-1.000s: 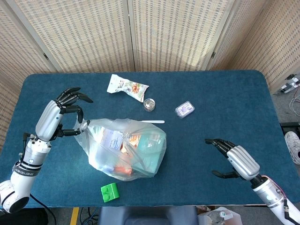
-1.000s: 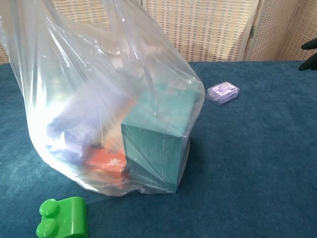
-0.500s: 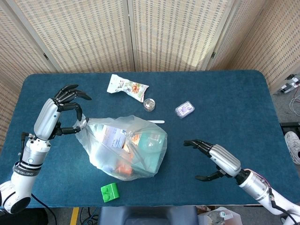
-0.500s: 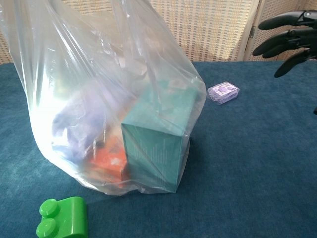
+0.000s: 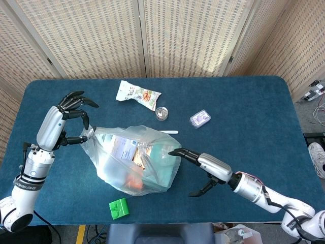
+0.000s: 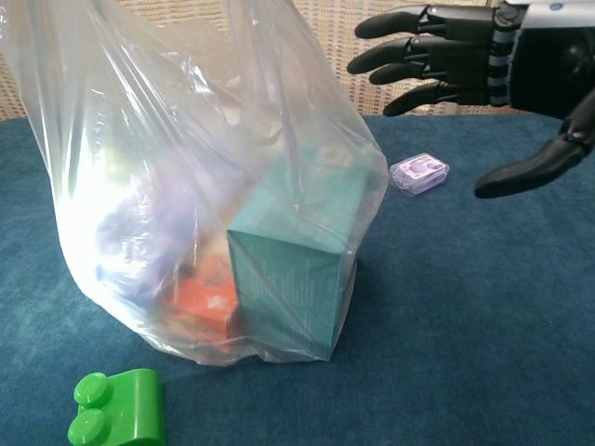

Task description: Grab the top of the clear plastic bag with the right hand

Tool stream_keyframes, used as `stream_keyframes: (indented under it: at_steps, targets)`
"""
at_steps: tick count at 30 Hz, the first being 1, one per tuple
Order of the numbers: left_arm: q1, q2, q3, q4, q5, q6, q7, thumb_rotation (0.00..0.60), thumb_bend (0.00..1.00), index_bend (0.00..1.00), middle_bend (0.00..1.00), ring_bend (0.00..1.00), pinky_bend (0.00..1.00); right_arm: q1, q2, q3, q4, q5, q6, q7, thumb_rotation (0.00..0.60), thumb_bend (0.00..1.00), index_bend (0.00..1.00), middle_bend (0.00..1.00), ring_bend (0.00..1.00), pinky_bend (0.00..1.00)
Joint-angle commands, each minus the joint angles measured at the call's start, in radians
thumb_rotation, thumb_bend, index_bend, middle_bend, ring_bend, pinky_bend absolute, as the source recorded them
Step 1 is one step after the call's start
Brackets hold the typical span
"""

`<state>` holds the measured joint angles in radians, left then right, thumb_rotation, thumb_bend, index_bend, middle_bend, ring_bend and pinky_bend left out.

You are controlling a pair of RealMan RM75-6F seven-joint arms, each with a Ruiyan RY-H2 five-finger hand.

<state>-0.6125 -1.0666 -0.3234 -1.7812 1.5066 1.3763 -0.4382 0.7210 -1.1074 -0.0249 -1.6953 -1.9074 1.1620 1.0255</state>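
Right robot hand (image 5: 205,165), seen from the head view, reaches in from the lower right with its fingers spread and empty; the fingertips (image 5: 172,151) sit right at the right-hand edge of the clear plastic bag (image 5: 134,160), though contact cannot be confirmed from here. That bag stands near the middle of the blue surface (image 5: 254,112), bulging with a teal box, something orange and other packets. On its far-left corner the left robot hand (image 5: 68,119) pinches a gathered bit of plastic between thumb and a finger, the rest of its fingers fanned out above. Around the bag lie a snack packet (image 5: 137,94), a small round tin (image 5: 162,113), a little purple case (image 5: 200,118), a white stick (image 5: 166,131) and a green block (image 5: 119,208).

From the chest view, the right robot hand (image 6: 474,65) hangs in the upper right, fingers stretched toward the bag (image 6: 186,177) and thumb dropped well below them, a wide gap with nothing in it. It is near the bag's upper right side but clear air shows between fingertips and plastic. The teal box (image 6: 293,279) shows through the film, with the green block (image 6: 116,407) in front and the purple case (image 6: 419,173) behind.

By my reading, the approach is mostly made; closing the hand on the bag's top is yet to be done.
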Motion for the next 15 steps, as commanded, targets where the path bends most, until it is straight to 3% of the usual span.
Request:
stream_keyframes:
  at_steps: [1, 15]
  targets:
    - [-0.002, 0.0, -0.001, -0.004, -0.002, -0.003, 0.006, 0.6, 0.31, 0.7, 0.36, 0.27, 0.14, 0.037, -0.037, 0.014, 0.018, 0.018, -0.017, 0.046, 0.6, 0.05, 0.0, 0.06, 0.0, 0.12]
    - [-0.006, 0.002, -0.004, -0.02, -0.012, -0.018, 0.043, 0.6, 0.31, 0.7, 0.36, 0.27, 0.13, 0.168, -0.168, 0.047, 0.087, 0.065, -0.064, 0.171, 0.6, 0.05, 0.0, 0.06, 0.0, 0.12]
